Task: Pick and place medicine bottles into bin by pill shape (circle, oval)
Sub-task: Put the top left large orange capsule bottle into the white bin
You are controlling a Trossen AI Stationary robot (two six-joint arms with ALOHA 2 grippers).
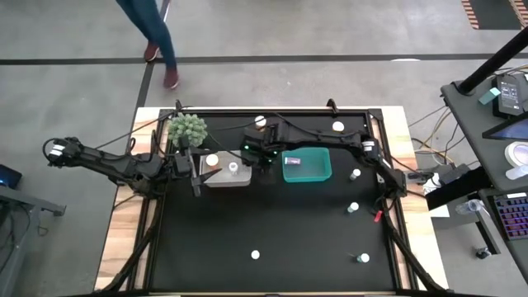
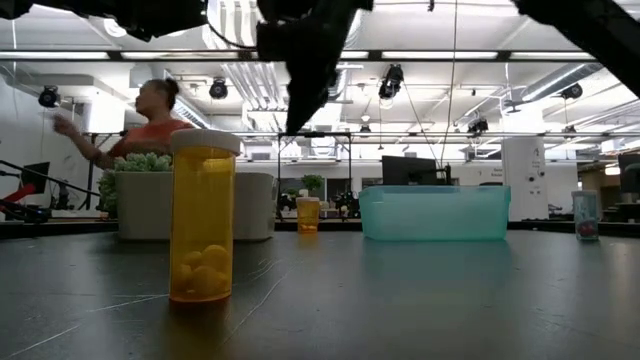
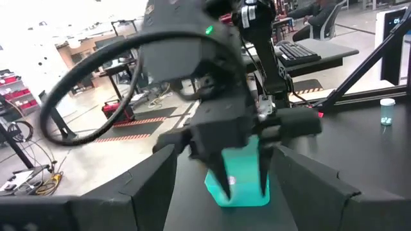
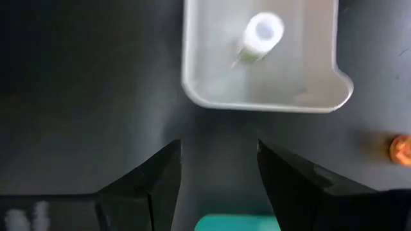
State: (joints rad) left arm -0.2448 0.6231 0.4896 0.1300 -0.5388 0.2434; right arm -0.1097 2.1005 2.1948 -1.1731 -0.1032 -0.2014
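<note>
Black tabletop carries everything, both arms reaching in over its far half. Right gripper hangs between the two bins, fingers spread open and empty, looking straight down on the white bin. Left gripper sits just beside the white bin's left end, fingers parted wide, nothing held. Teal bin sits right of centre with a small item inside; white bin just left of it holds one slim white-capped bottle standing upright, clear in the right wrist view. Spiky green plant stands behind the white bin at the far left. Another white-capped bottle at the white bin's far left corner; cannot tell if inside or beside. Loose bottles scattered: two near the far edge, two right of the teal bin, two near the front edge. Low view shows an amber bottle with round pills up close. A person walks on the floor beyond the tabletop.
</note>
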